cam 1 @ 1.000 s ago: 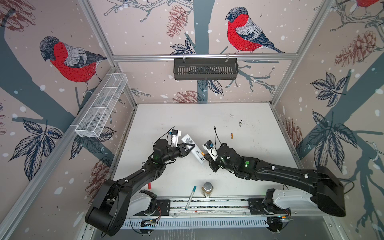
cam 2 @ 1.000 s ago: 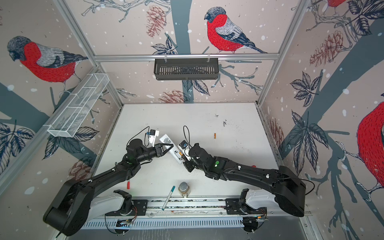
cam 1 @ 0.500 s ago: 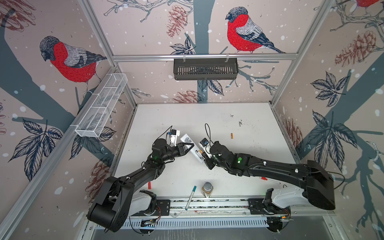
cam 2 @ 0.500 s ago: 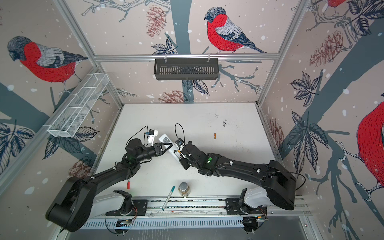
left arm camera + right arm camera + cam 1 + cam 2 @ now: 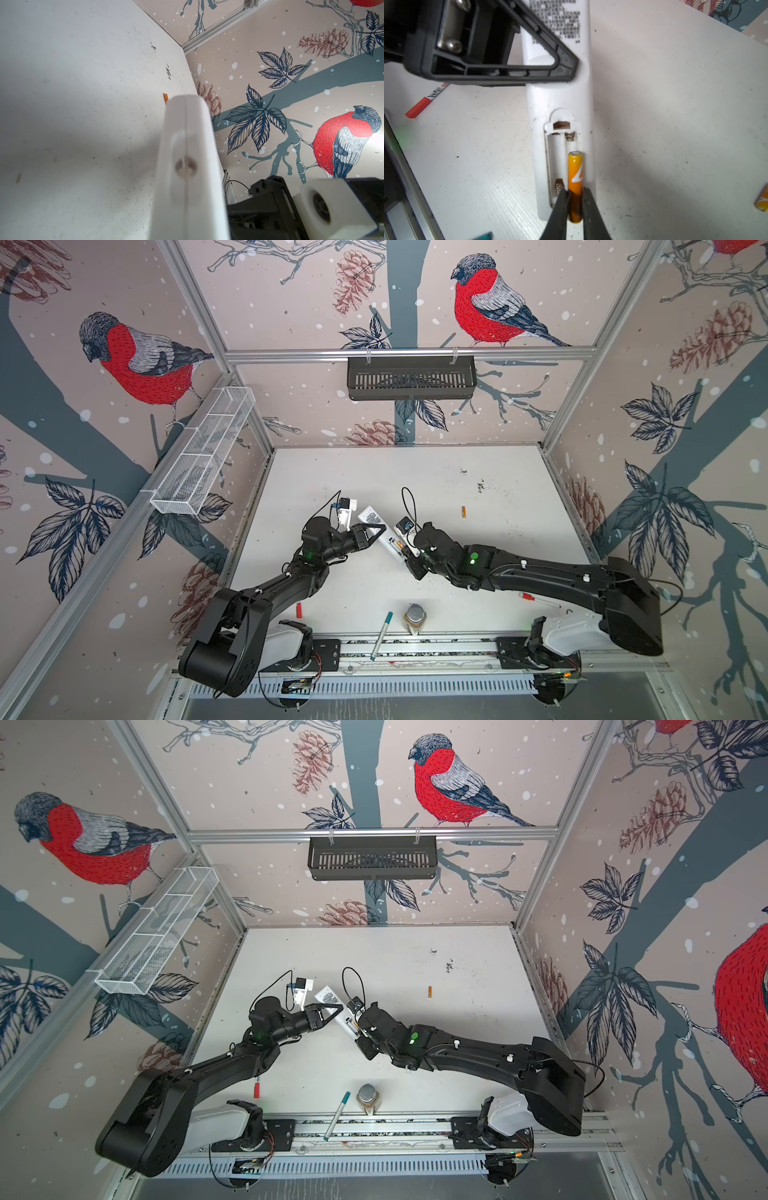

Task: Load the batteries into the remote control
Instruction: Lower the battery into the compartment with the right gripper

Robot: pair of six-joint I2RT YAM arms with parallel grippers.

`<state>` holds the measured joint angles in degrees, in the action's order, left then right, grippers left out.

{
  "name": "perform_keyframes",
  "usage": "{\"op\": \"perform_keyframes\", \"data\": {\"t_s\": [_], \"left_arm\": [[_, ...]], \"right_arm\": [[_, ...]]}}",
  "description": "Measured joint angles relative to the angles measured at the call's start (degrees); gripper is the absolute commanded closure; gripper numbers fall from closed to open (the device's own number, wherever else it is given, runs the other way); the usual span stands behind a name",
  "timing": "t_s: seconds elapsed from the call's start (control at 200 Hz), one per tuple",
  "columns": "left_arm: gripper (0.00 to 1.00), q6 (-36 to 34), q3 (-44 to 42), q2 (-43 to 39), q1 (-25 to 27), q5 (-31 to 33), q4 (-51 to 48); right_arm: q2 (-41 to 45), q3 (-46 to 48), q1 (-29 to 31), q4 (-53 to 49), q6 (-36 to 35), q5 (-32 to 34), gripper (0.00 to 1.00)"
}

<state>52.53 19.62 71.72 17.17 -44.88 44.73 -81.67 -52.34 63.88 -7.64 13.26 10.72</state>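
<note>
Right wrist view, orange battery [image 5: 575, 172] pinched in right claw [image 5: 575, 194], held over open bay of remote control [image 5: 560, 97], itself clamped by left claw [image 5: 564, 71], second battery [image 5: 762, 201] apart on tabletop [image 5: 664, 124]

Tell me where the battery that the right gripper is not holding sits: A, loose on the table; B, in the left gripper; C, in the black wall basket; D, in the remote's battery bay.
A: the right gripper pinches the orange battery at the remote control's open bay; the loose battery lies on the table by itself.
</note>
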Motion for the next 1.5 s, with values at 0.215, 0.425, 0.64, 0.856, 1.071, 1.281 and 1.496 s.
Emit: {"op": "perform_keyframes", "data": {"t_s": [0.215, 0.425, 0.64, 0.856, 1.071, 1.281, 1.496], "left_arm": [[1.00, 0.3, -0.5, 0.2, -0.3, -0.1, 0.5], [1.00, 0.6, -0.6, 0.5, -0.6, -0.2, 1.8], [1.00, 1.2, -0.9, 1.0, -0.9, -0.3, 2.7], [1.00, 1.5, -1.0, 1.1, -1.2, -0.4, 3.0], [1.00, 1.7, -1.1, 1.1, -1.2, -0.8, 3.3], [1.00, 1.9, -1.2, 1.1, -1.3, -0.7, 3.4], [1.00, 3.0, -1.6, 1.2, -1.3, -0.4, 4.0]], "right_arm": [[-1.2, -1.3, 0.2, -0.8, 0.0, 0.0, 0.83], [-1.6, -1.8, 0.2, -1.0, 0.0, 0.0, 0.77], [-1.6, -2.4, 0.2, -1.3, 0.0, 0.0, 0.77], [-1.9, -2.8, 0.2, -1.7, -0.1, 0.1, 0.82], [-2.9, -3.1, 0.3, -1.7, -0.2, 0.2, 0.83], [-3.6, -3.5, 0.3, -1.4, -0.2, 0.6, 0.86], [-4.3, -3.7, -0.1, -0.7, -0.7, 1.0, 0.87]]}}
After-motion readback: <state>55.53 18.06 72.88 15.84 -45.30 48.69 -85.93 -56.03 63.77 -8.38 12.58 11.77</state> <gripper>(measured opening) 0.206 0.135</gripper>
